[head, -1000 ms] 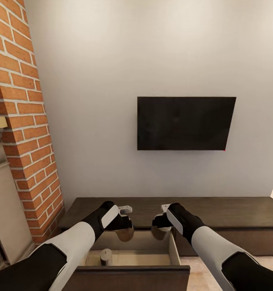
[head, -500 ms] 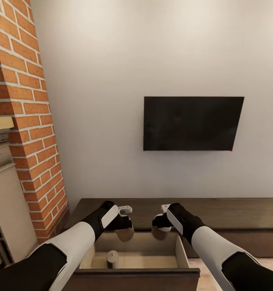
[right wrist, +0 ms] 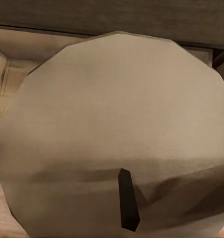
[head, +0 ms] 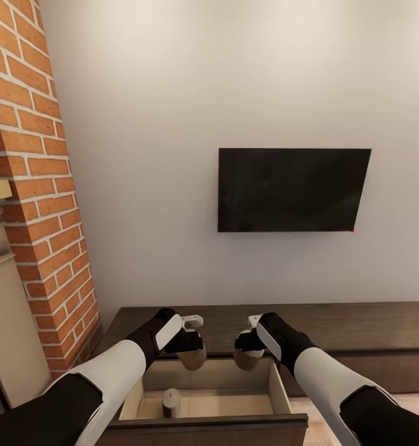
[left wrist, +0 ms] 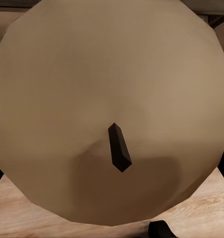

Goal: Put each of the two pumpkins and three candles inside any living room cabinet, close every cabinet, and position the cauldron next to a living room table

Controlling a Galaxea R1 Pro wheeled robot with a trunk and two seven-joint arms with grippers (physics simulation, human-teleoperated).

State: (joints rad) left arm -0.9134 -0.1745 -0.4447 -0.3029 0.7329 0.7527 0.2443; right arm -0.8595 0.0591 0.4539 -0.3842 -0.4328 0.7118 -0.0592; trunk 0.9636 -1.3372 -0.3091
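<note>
With one candle [head: 171, 402] already standing near the drawer's [head: 277, 390] front left corner, carrying two more above it: left gripper [head: 193, 357] and right gripper [head: 248, 357] each clamped on a candle. Next, probably, lowering both into the beige interior and letting go clear of the walls, then pushing the cabinet [head: 358, 325] drawer closed.

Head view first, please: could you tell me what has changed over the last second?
The camera swung slightly, so the TV and open drawer shifted in frame; nothing itself moved. The left tool and right tool each still hold a candle above the drawer, and the third candle still stands inside.
</note>
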